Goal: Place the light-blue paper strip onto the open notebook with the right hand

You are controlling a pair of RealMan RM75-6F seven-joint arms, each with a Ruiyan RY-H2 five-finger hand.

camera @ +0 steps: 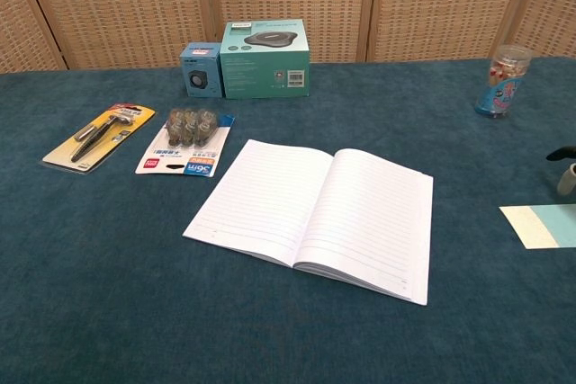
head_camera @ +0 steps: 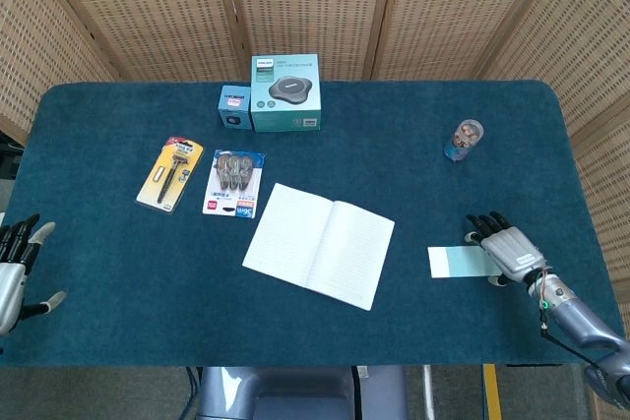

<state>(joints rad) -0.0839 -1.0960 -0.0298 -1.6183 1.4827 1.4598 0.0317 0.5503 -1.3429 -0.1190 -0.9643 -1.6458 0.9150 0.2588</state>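
Note:
The open notebook (head_camera: pixel 320 244) (camera: pixel 317 213) lies flat in the middle of the blue table, its lined pages facing up. To its right lies the light-blue paper strip (head_camera: pixel 457 262) (camera: pixel 542 225), flat on the cloth. My right hand (head_camera: pixel 506 247) rests palm down over the strip's right end, fingers extended and pointing left; whether it grips the strip is unclear. Only a fingertip of that hand (camera: pixel 565 168) shows at the chest view's right edge. My left hand (head_camera: pixel 20 268) hovers at the table's left edge, fingers spread, holding nothing.
At the back stand a teal box (head_camera: pixel 285 92) and a small blue box (head_camera: pixel 234 105). A packaged razor (head_camera: pixel 170 174) and a pack of correction tapes (head_camera: pixel 234 183) lie left of the notebook. A small jar (head_camera: pixel 465 140) stands at the back right.

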